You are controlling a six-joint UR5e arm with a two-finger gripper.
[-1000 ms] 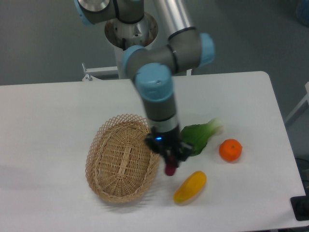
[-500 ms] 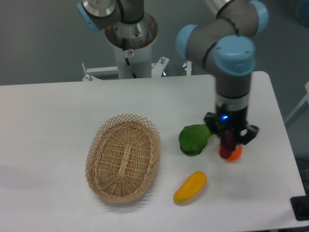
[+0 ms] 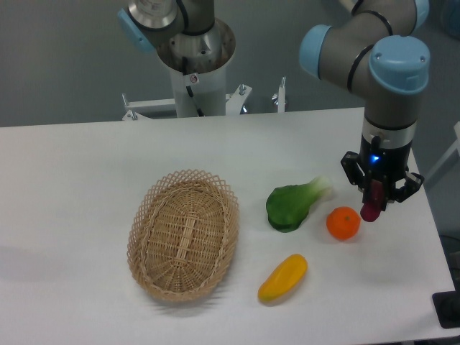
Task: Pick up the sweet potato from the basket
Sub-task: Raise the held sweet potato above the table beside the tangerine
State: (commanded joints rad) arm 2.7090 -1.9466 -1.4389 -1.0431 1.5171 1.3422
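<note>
The fingers (image 3: 378,199) hang at the right side of the white worktop (image 3: 86,172), pointing down and pinching the sweet potato (image 3: 371,204) between them. The tuber is magenta-purple and slim; its upper part is hidden between the dark fingers and its rounded lower end pokes out below them. That end hangs well above the worktop. A small blue light glows on the wrist directly above the fingers, beneath the grey forearm and its pale blue joint cap.

Just beside the fingers, on the camera-left side and slightly lower in the view, sits the round orange (image 3: 343,223); it looks close to the tuber's tip, but they do not touch. Farther that way from the fingers lies a green bok choy (image 3: 291,205), its pale stalk end turned toward the fingers and its dark leafy end turned away. Below the bok choy in the view, nearer the camera than the fingers, a yellow mango-shaped fruit (image 3: 283,277) lies slanted.

The wicker basket (image 3: 184,233) stands well apart from the fingers, beyond the bok choy at camera left. It is oval, light tan, with a lacy open rim, and nothing shows inside it.
</note>
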